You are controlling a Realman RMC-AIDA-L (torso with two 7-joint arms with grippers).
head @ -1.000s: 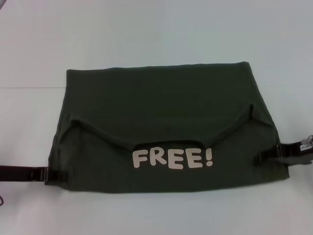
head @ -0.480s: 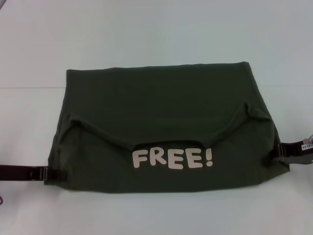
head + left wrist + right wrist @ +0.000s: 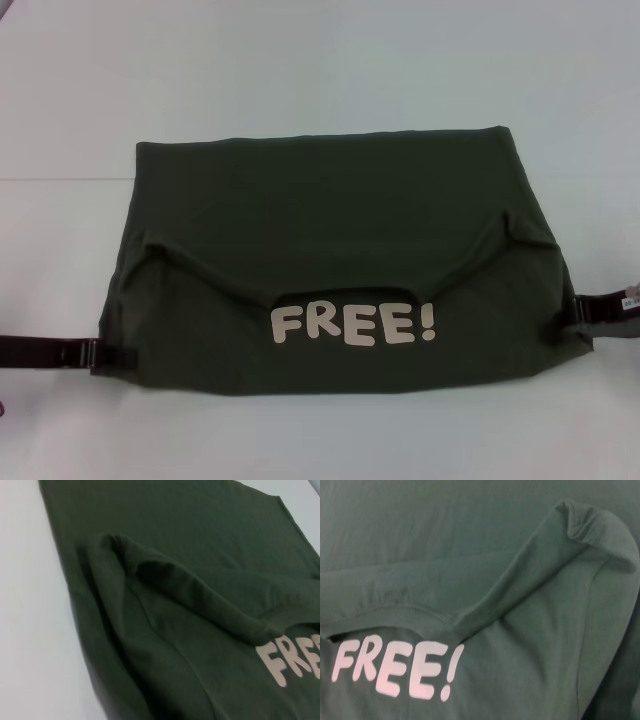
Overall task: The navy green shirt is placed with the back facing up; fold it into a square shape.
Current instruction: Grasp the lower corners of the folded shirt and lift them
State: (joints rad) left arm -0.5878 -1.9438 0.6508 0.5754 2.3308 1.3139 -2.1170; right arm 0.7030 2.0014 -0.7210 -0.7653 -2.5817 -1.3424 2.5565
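The navy green shirt (image 3: 330,210) is a plain dark olive green, unpatterned, with cream "FREE!" lettering (image 3: 353,324) near its edge closest to the table's near side. The table (image 3: 300,70) is plain white. Both hands, left hand (image 3: 112,357) and right hand (image 3: 580,312), are black.

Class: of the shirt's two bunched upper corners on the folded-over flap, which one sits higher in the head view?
The corner on the robot's right; the left one sits lower on the navy green shirt.

The left gripper (image 3: 112,357) shows only its tips at the shirt's (image 3: 330,220) near left corner; the right gripper (image 3: 578,312) is cut off by the right edge. The right one grips cloth; whether the left one does cannot be told.
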